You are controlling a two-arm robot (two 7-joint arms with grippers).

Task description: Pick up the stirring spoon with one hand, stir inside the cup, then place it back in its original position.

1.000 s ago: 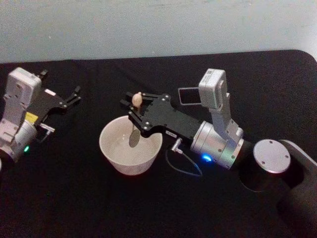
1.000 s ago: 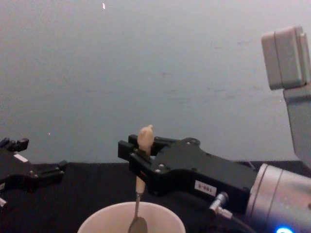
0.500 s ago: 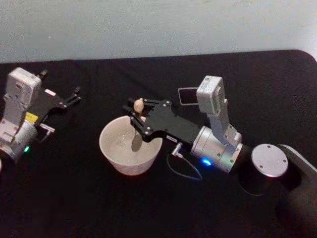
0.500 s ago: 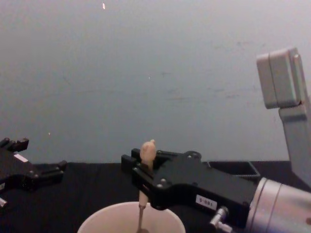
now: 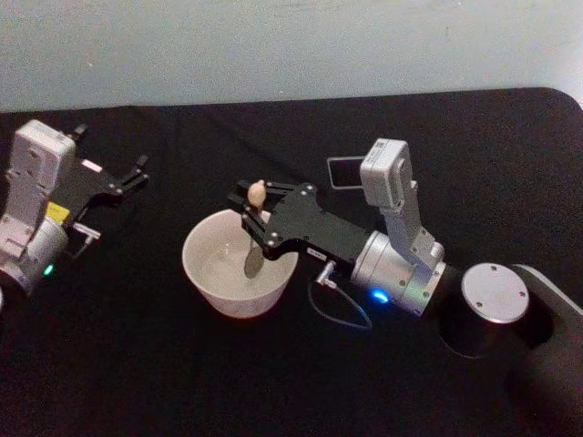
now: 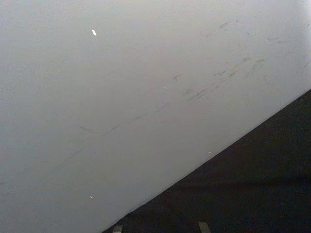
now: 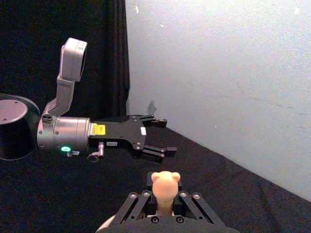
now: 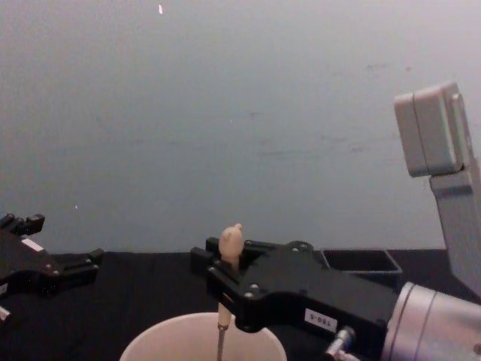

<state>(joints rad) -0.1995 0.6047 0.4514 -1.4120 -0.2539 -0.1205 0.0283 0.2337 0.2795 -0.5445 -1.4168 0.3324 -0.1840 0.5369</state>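
Black right gripper, head view: pinches the peach handle of the stirring spoon, metal bowl inside the cup. Vs 1 s ago, spoon sits nearer the cup's right wall. Left gripper parked far left, fingers spread. Holder stands behind.
Chest view: spoon upright, lower than 1 s ago; stem drops below the rim.
Right wrist view: knobbed tip sticks up between the fingers.

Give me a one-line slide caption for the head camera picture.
Right gripper holds the stirring spoon, bowl down inside the cup, on the black table; left gripper rests open to the side.
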